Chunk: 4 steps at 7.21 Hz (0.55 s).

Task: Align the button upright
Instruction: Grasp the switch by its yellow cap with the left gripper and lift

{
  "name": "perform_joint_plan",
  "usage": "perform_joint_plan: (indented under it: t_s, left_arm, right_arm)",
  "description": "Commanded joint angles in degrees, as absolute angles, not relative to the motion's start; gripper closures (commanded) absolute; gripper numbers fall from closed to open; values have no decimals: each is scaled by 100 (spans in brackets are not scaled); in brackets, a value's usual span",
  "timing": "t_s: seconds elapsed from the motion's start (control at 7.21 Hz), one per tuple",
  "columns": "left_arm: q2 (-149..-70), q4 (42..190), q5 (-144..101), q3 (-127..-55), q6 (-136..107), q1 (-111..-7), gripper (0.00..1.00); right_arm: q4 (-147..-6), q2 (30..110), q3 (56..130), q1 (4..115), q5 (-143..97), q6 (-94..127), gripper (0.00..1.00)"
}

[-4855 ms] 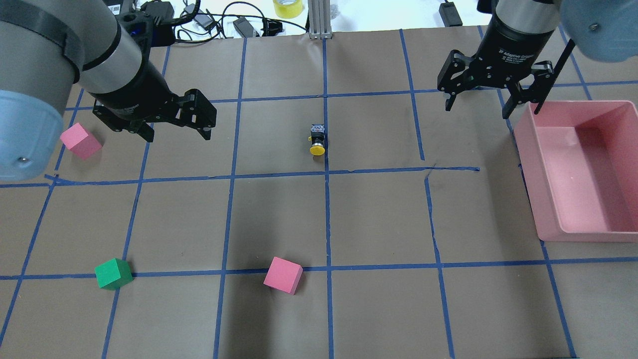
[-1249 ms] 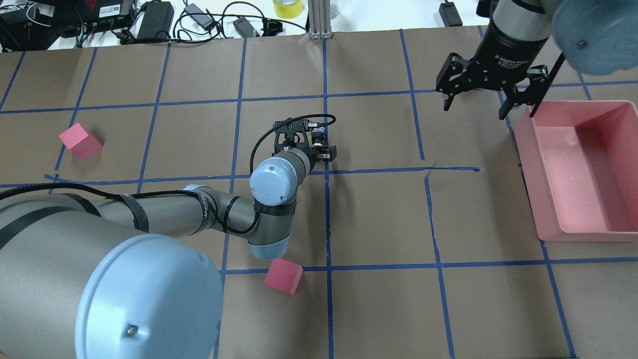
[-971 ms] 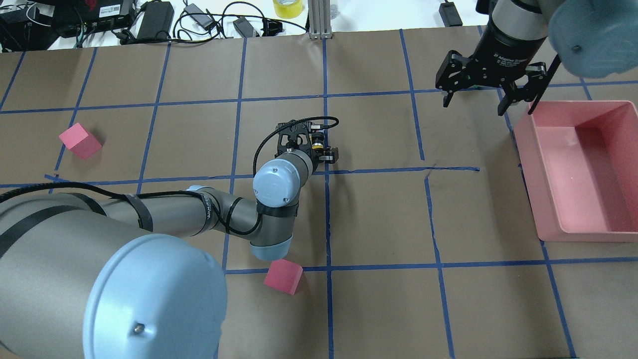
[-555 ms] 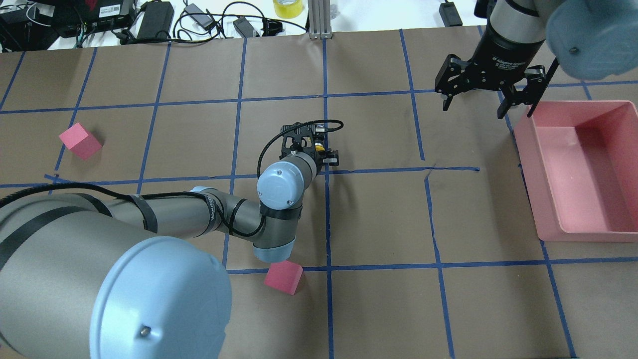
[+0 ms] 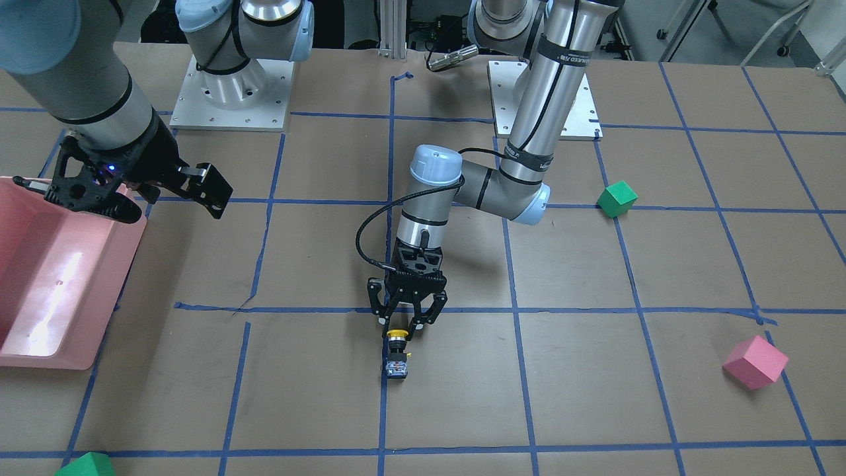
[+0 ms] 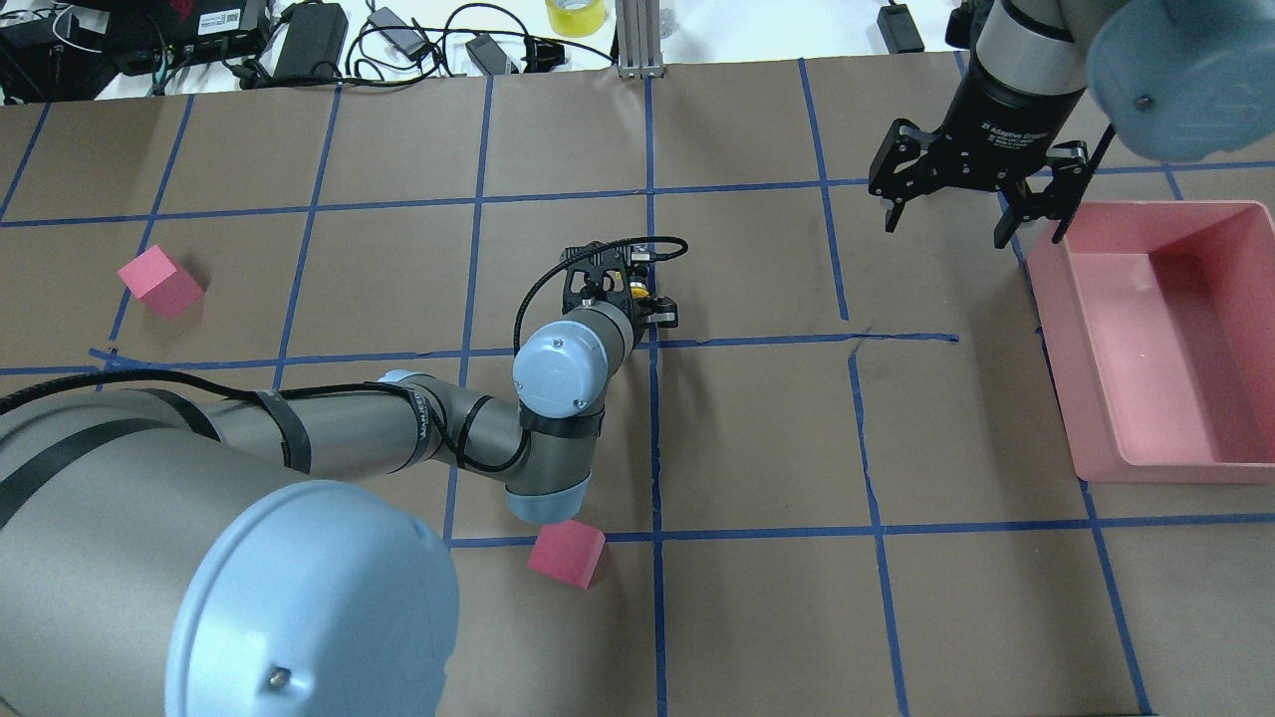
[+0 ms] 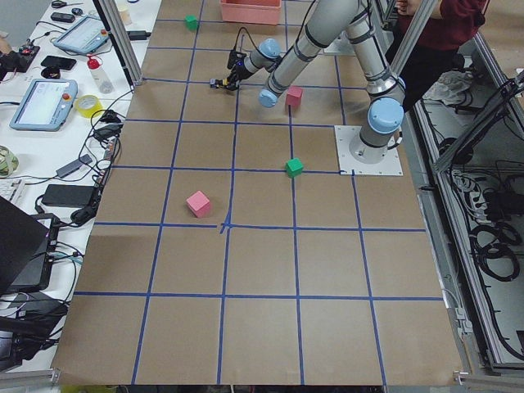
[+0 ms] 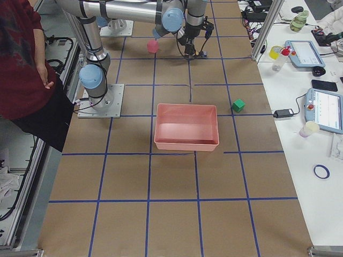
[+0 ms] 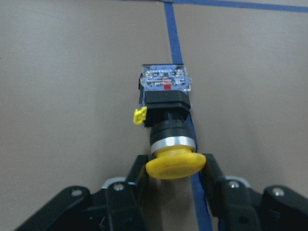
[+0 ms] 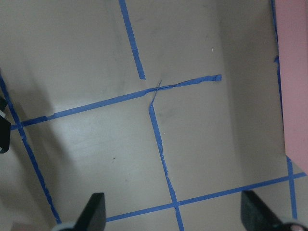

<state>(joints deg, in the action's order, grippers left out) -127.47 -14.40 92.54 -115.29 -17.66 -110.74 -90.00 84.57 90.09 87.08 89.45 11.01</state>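
Far left in the overhead view we've got a small pink cube (image 6: 159, 282) sitting on the brown paper table (image 6: 757, 448). Mid-table, the small push-button with a yellow mushroom cap, black body and pale contact block (image 9: 166, 113) is lying flat on its side. Its long axis runs along a blue tape line (image 9: 172, 29), cap aimed at the robot's side, block at the far edge. The left pincer (image 5: 397, 329) sits low at the cap end, narrowed right down on the cap, and both pads (image 9: 138, 174) look to be touching its rim. From overhead, the left arm's grey wrist (image 6: 558, 363) hides all but a yellow speck; the wrist camera and the front view show us the whole push-button. Further right, the right pincer (image 6: 944, 229) hangs spread wide, holding nothing, beside a pink plastic bin (image 6: 1058, 349).
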Motion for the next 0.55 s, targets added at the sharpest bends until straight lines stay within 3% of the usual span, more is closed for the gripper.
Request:
perform_joint_plan:
  t_s: [0.0,0.42]
  left_arm:
    - [-12534,-1180,9202,-11375,-1837,-11074,100]
    - [-11894,1168,9211,-10751,-1828,-11057,100]
  right_arm:
    - [-8789,8429,9026,8692,9000,1029,0]
    - [-8640,8394,9087,8543,9421,1073,0]
